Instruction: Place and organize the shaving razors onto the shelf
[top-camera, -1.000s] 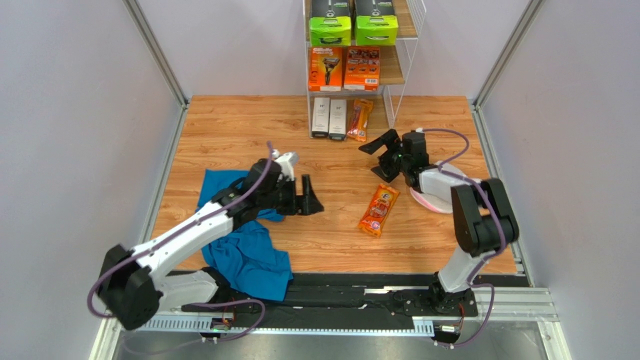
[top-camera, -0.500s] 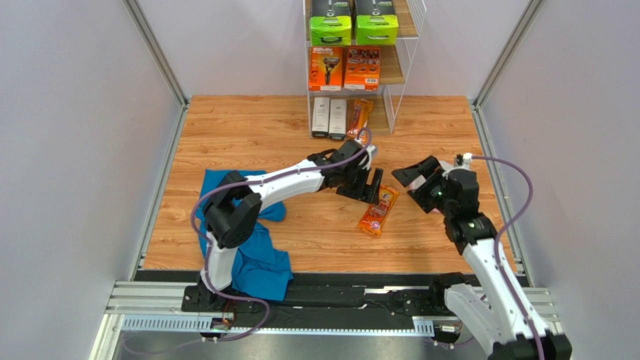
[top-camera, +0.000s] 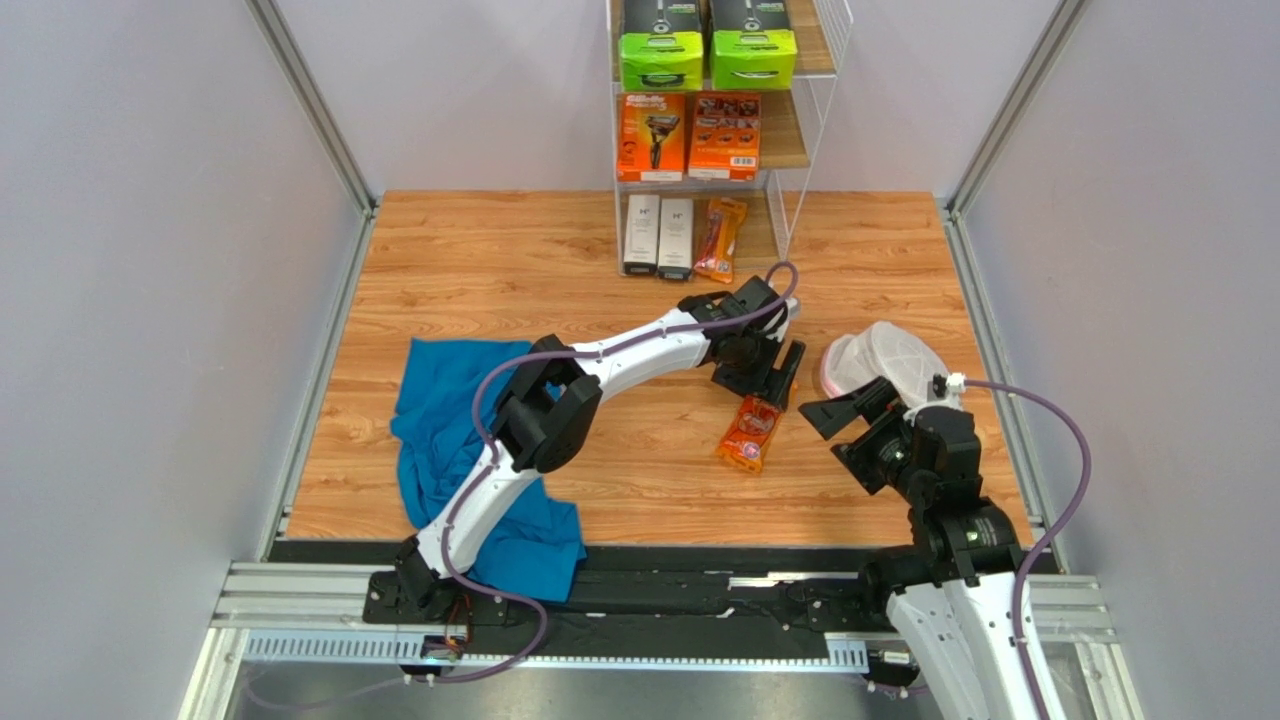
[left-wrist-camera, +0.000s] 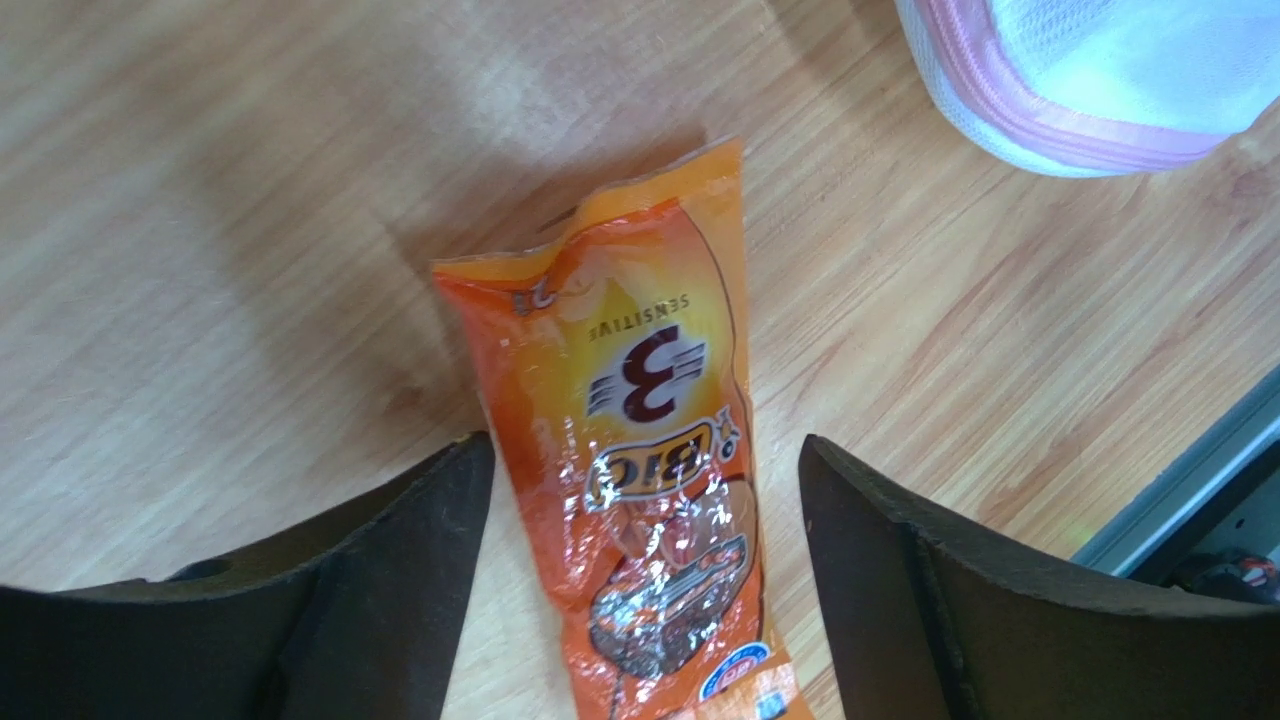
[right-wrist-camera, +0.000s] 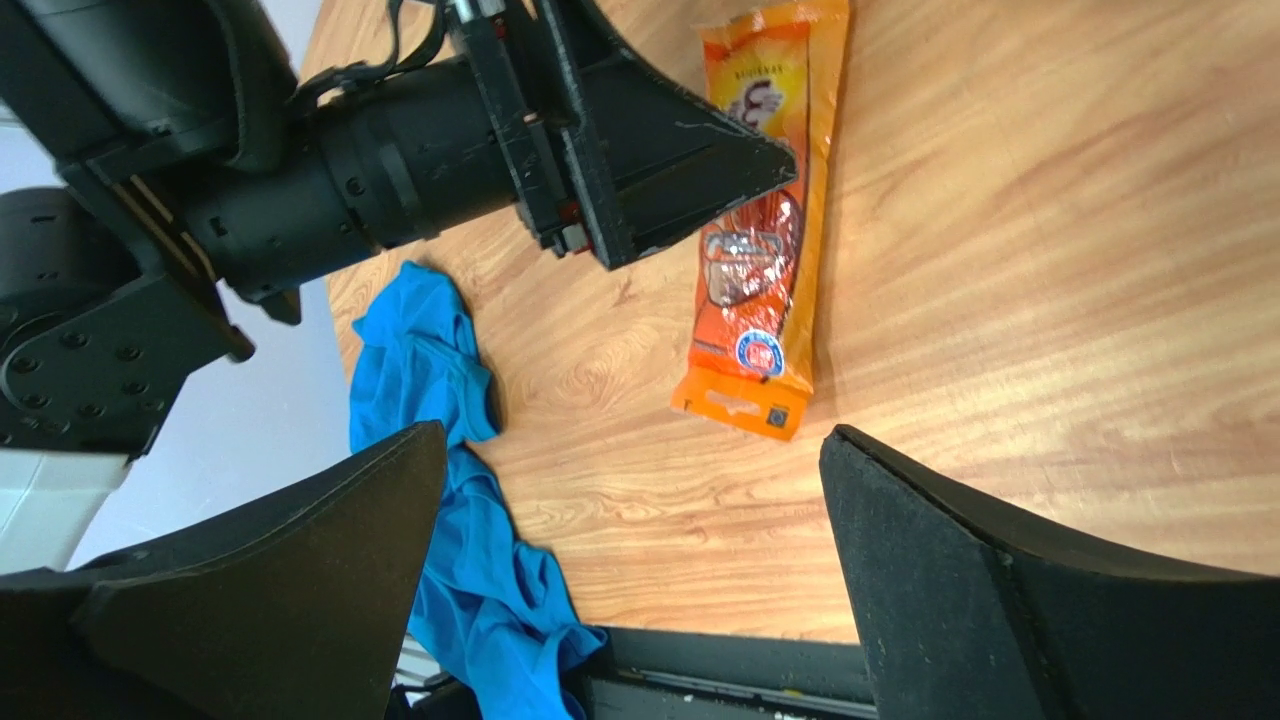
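My left gripper (top-camera: 769, 378) is spread wide and grasps nothing, its jaws straddling the orange BIC razor pack (left-wrist-camera: 624, 375). The pack lies flat on the table (top-camera: 496, 255), near of the shelf (top-camera: 781, 135). It looks light, with crinkly, slippery film, so I'd pinch across its lumpy middle. My wrist view cuts off its near end.

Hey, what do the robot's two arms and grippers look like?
The left arm and right arm both have white links with black joints. A purple cable loops along each one. The left gripper and right gripper are black, each with two broad, wedge-shaped fingers.
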